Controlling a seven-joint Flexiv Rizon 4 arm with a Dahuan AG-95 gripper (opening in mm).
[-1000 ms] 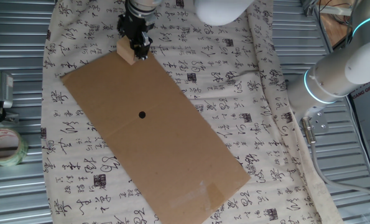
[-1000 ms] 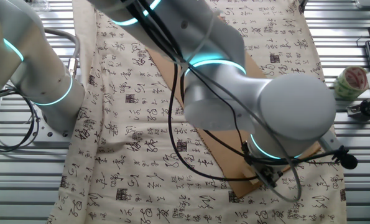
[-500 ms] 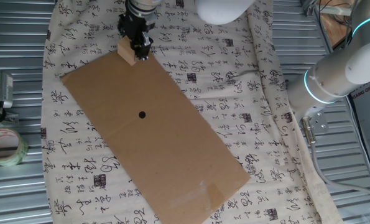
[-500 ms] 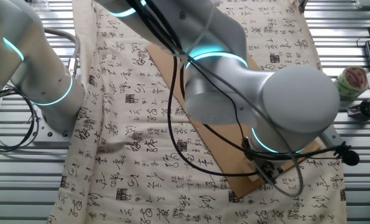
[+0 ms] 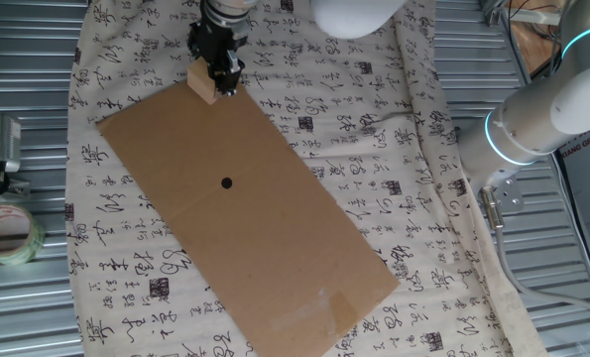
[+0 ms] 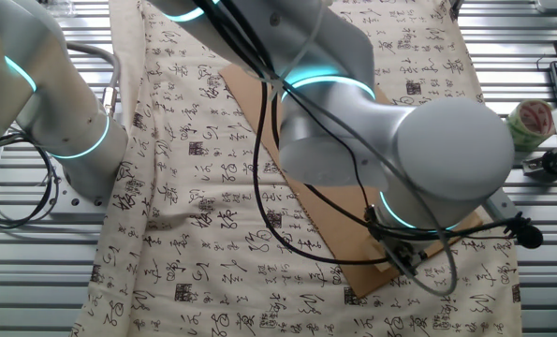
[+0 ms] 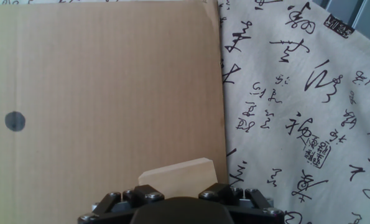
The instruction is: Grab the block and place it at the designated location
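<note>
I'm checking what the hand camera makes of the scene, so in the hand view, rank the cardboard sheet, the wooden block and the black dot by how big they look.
1. The cardboard sheet, filling most of the frame.
2. The block, partly hidden behind the gripper body and very near the lens, so it looks bigger than it really is.
3. The black dot, plainly the smallest.

block [image 5: 202,82] at cardboard sheet's [image 5: 275,248] far corner, dot [image 5: 226,182] mid-sheet, sheet on cloth [image 5: 404,149], tape roll [image 5: 5,233] off left
</note>
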